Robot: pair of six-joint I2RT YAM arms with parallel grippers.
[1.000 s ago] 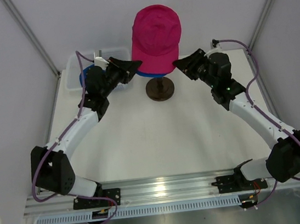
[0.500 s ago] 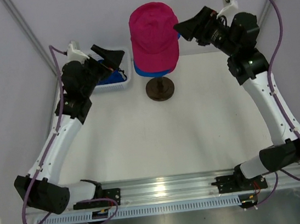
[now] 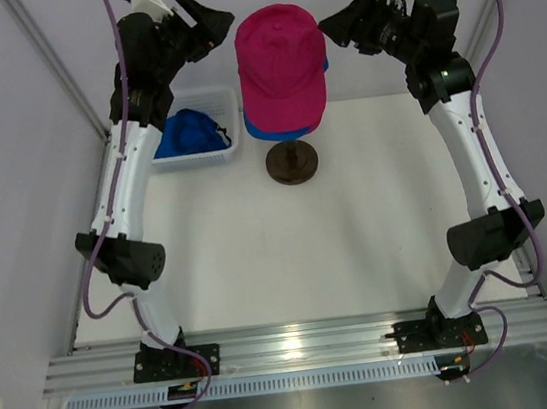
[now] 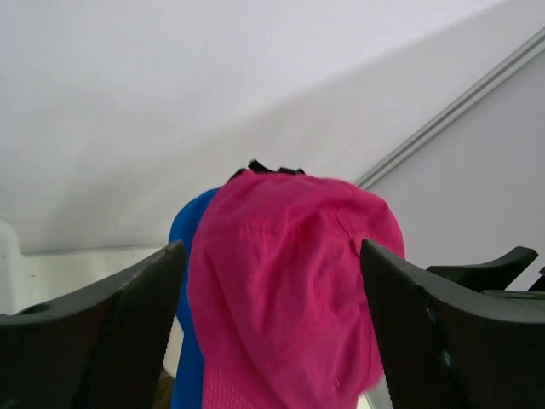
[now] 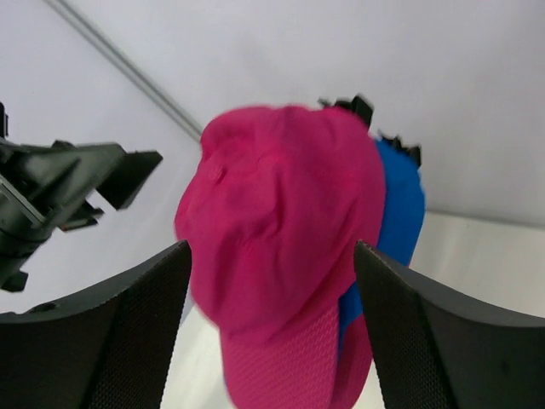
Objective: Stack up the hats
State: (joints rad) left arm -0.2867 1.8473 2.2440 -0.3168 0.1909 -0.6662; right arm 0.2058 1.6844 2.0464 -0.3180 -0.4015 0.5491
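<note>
3 caps in all. A pink cap (image 3: 279, 57) sits on top of a blue cap (image 3: 266, 130) on a dark stand (image 3: 292, 163), at 12 o'clock on the white table (image 3: 310, 250). Only an edge of blue shows under the pink. The 2nd blue cap (image 3: 187, 133) lies in a white basket (image 3: 234, 152) at 9 o'clock of the stand. The left gripper (image 3: 210, 16) hangs at 10 o'clock of the pink cap, the right gripper (image 3: 342, 19) at 2 o'clock. Both have fingers spread wide, hold nothing, and are clear of the cap.
</note>
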